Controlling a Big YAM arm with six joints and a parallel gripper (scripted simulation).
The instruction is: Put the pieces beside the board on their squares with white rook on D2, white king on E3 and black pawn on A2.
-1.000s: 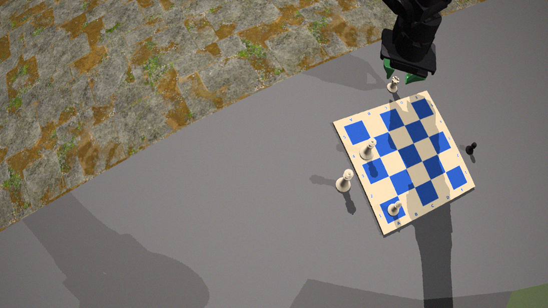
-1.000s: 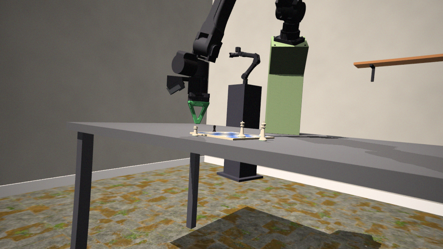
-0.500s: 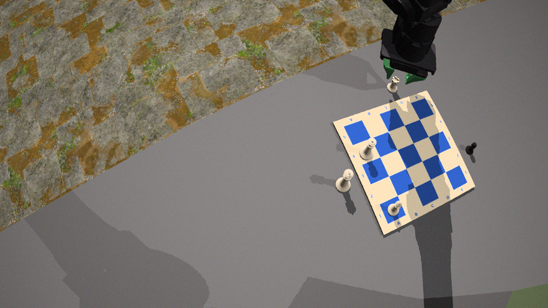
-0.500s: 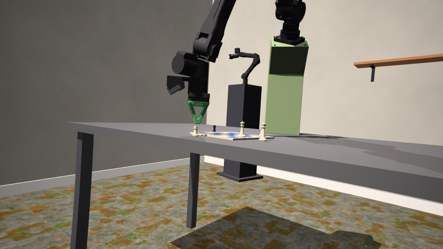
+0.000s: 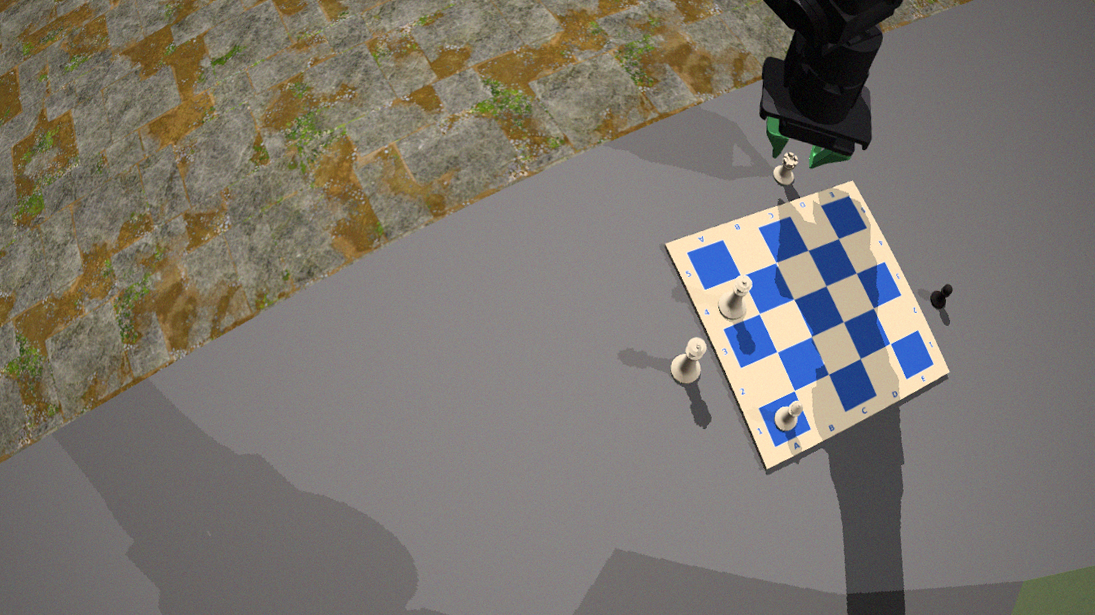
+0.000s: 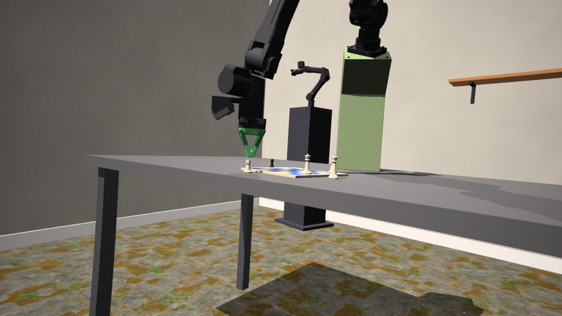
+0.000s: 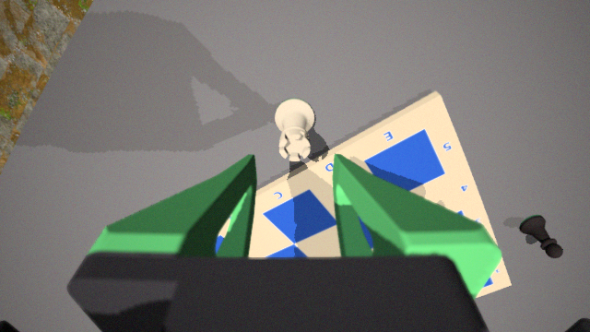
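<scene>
White rook [image 5: 785, 168] beside the board [image 5: 932, 374]: my pickup target.
I hold the claw [image 5: 803, 152] part-open and empty above it, ready to straddle it.

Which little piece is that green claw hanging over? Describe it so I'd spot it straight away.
Find the blue-and-cream chessboard on the grey table. Just off its far edge, by the letters C and D, the white rook stands upright below the open green gripper. It is short with a notched crown; two other white pieces are taller.
</scene>
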